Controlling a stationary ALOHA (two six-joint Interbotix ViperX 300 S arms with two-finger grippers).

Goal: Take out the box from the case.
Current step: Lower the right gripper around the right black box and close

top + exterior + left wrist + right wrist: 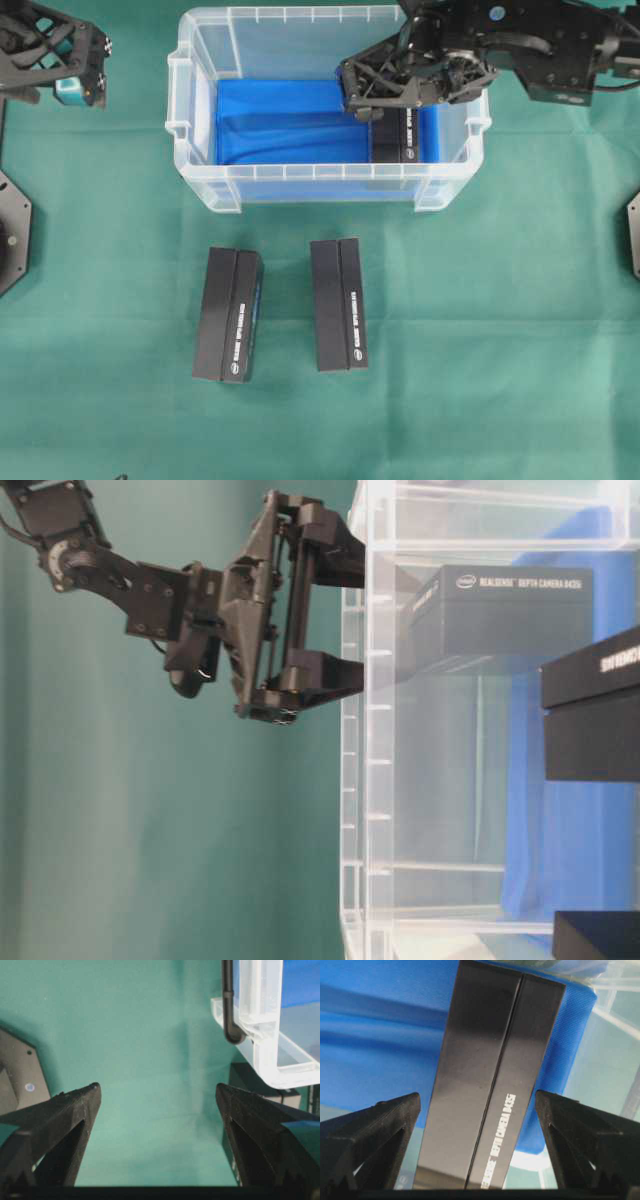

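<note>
Green cloth [500, 330] covers the whole work surface in the overhead view. At the upper left of that frame the left gripper [70, 60] hangs over bare cloth, well apart from the case; its wrist view shows both fingers [60, 1125] spread wide with nothing between them but green cloth, and a corner of the case at the upper right of that view.

Lower in the overhead frame, left of centre, two black boxes [229, 315] lie on the cloth side by side but apart, in front of the case and outside it.

In the upper middle sits the case [200, 180], a clear plastic bin with a blue lining [280, 125] on its floor. The box [397, 135] lies inside at the right end of the case, on the lining, close to the right wall.

From the upper right the right gripper [365, 95] reaches down into the case above that box. Its wrist view shows the fingers [375, 1130] wide apart on either side of the box [485, 1085], with visible gaps on both sides, so nothing is gripped. The table-level view shows the same gripper [330, 620] with its jaws spread at the case wall.
</note>
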